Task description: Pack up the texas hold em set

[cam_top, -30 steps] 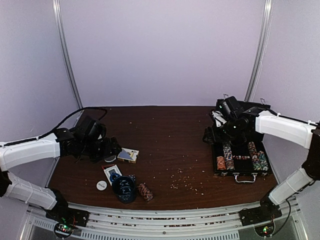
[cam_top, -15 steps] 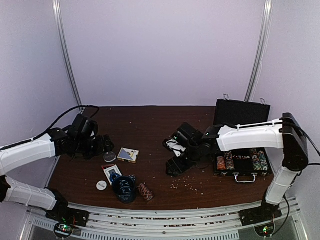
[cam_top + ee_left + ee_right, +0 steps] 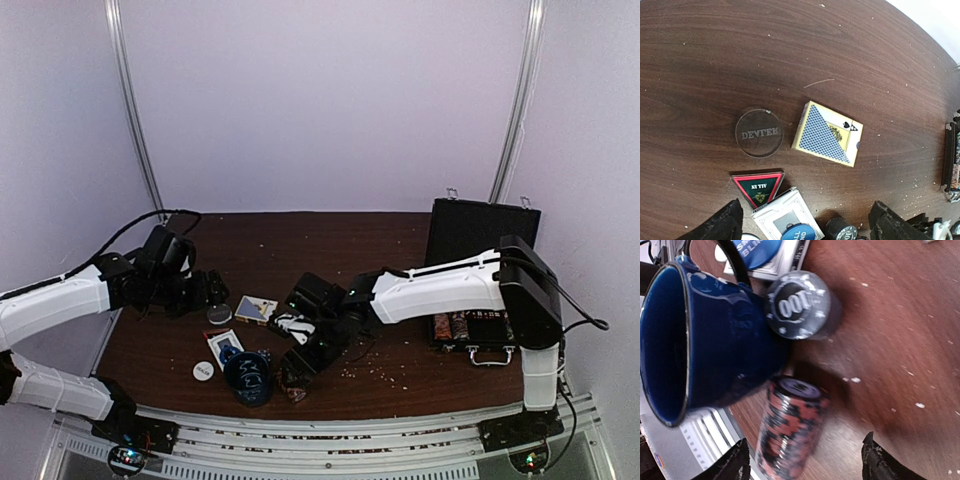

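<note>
The black case (image 3: 481, 232) stands open at the right with chip rolls (image 3: 450, 325) in its tray. A red-and-black chip roll (image 3: 790, 432) lies next to the dark blue cup (image 3: 705, 340). My right gripper (image 3: 805, 462) is open just over that roll, which lies between its fingers, untouched. A black chip stack (image 3: 799, 305) stands beside the cup. My left gripper (image 3: 805, 230) hangs open above a clear dealer button (image 3: 759, 133), a yellow-and-blue card deck (image 3: 827, 134), an all-in triangle (image 3: 758, 185) and a white deck (image 3: 785, 220) with a blue button (image 3: 797, 233) on it.
The cup (image 3: 248, 375) sits near the front edge beside a white round button (image 3: 203, 370). Crumbs (image 3: 375, 370) are scattered over the brown table (image 3: 330, 250). My right arm (image 3: 440, 290) stretches across the middle from the case side.
My right arm has swung from the case across the table to the left, down over the chip roll by the cup. The left arm drew back slightly and now holds still.
</note>
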Action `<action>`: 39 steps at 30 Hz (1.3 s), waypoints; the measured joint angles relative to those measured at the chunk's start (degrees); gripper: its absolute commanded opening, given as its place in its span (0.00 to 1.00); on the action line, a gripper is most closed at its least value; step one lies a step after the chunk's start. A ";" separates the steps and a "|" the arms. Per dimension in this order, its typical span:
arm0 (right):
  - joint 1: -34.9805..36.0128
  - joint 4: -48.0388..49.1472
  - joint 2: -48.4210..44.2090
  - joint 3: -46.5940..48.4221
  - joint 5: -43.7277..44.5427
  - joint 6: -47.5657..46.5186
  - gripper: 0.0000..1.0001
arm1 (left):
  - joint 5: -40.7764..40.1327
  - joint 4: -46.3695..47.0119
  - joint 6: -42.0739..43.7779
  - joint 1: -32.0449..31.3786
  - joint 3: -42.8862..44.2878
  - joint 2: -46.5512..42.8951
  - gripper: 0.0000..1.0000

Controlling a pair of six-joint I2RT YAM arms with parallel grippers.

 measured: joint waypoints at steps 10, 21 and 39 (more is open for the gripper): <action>3.15 -1.79 4.15 3.56 5.70 4.87 0.55 | 0.35 -0.57 -0.04 0.00 0.00 0.00 0.90; 3.67 -4.02 7.10 7.50 11.61 6.58 0.49 | 0.50 -0.57 -0.70 0.00 -0.15 -1.18 0.90; 4.33 -3.54 8.72 9.79 17.59 3.67 0.24 | 0.50 -0.59 -1.25 0.00 -0.79 -1.79 0.90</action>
